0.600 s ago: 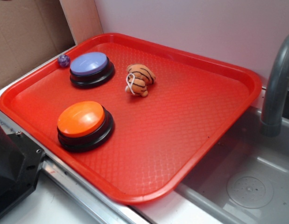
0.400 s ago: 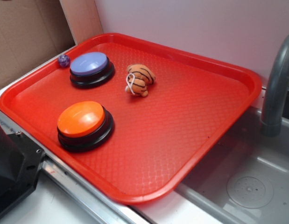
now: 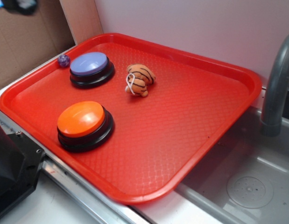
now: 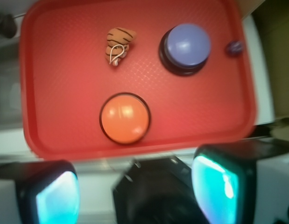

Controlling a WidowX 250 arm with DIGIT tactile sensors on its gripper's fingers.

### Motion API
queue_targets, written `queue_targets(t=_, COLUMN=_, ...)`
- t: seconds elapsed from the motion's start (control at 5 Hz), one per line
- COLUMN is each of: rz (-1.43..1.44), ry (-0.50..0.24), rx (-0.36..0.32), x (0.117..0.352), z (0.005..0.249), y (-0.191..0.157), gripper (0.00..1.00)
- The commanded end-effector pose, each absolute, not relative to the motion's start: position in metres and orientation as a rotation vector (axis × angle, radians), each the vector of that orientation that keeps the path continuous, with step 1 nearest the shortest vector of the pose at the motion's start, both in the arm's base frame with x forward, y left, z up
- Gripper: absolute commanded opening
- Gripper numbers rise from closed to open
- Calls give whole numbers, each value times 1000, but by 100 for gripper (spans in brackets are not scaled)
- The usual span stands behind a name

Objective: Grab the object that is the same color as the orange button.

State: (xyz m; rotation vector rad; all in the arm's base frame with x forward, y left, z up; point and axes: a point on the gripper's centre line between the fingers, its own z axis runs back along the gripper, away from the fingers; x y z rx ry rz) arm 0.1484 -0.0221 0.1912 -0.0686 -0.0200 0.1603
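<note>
A small orange striped plush tiger, the object (image 3: 139,79), lies on the red tray (image 3: 191,121) right of the lavender button. The orange button (image 3: 82,119) stands near the tray's front left. From the wrist view I look down from high up: the tiger (image 4: 118,44) is far ahead, the orange button (image 4: 124,117) nearer. My gripper (image 4: 135,196) is open, its teal pads (image 4: 214,186) wide apart with nothing between them, hanging over the robot base outside the tray. Only a dark bit of the gripper (image 3: 16,4) shows at the top left of the exterior view.
A lavender-blue button (image 3: 89,64) and a tiny purple ball (image 3: 64,60) sit at the tray's far left. A grey faucet (image 3: 277,84) rises over the sink (image 3: 249,189) on the right. The black robot base (image 3: 9,172) is at the front left, cardboard (image 3: 27,42) behind.
A dark part of the gripper has come into the top left corner of the exterior view. Nothing on the tray has moved.
</note>
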Motion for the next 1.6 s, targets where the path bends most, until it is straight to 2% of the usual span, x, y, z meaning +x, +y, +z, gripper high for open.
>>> queue_targets(t=0.0, rz=503, ry=-86, rx=-146, x=231, z=140, y=-35, gripper=100)
queue_targets(t=0.2, rz=531, ry=-155, rx=-84, x=261, z=122, y=-19, gripper=100)
queue_targets(t=0.6, rz=323, ry=-169, rx=-218, x=273, z=78, y=-39, gripper=100)
queue_targets(t=0.8, rz=252, ry=-216, rx=-156, x=273, z=69, y=-47, gripper=100)
queue_targets(t=1.0, rz=249, ry=-222, rx=-91, x=266, z=69, y=-39, gripper=100)
queue_targets(t=1.4, rz=249, ry=-222, rx=-91, x=266, z=69, y=-39, gripper=100)
